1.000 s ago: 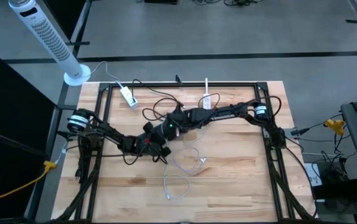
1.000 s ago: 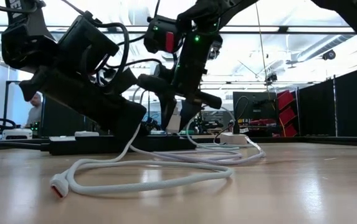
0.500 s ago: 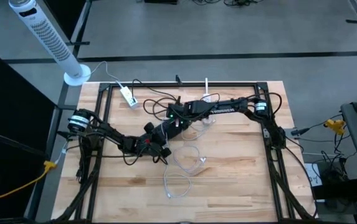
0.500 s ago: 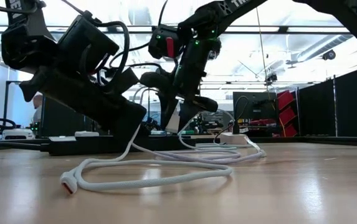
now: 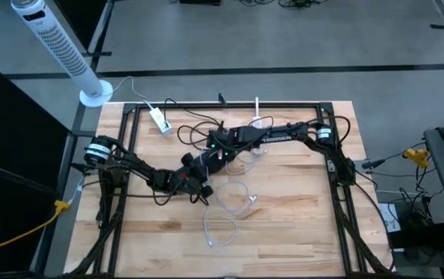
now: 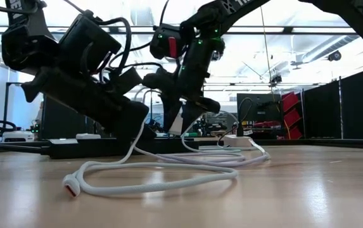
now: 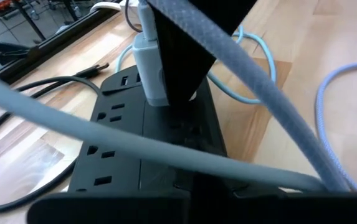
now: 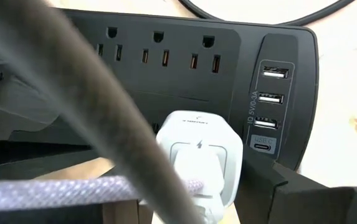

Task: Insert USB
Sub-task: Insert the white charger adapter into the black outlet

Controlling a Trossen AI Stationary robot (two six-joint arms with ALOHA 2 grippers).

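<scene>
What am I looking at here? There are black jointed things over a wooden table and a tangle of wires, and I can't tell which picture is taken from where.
Those are two robot arms at a wooden table. One picture looks straight down from above, one looks level across the tabletop, and two come from small cameras on the arms' wrists. From above, the left gripper and the right gripper meet near the table's middle, over a black power strip with a column of USB ports. The right gripper holds a white USB charger close to the strip. A loose white cable loops across the wood. A white tower fan stands on the floor beyond the table's far left corner.
</scene>
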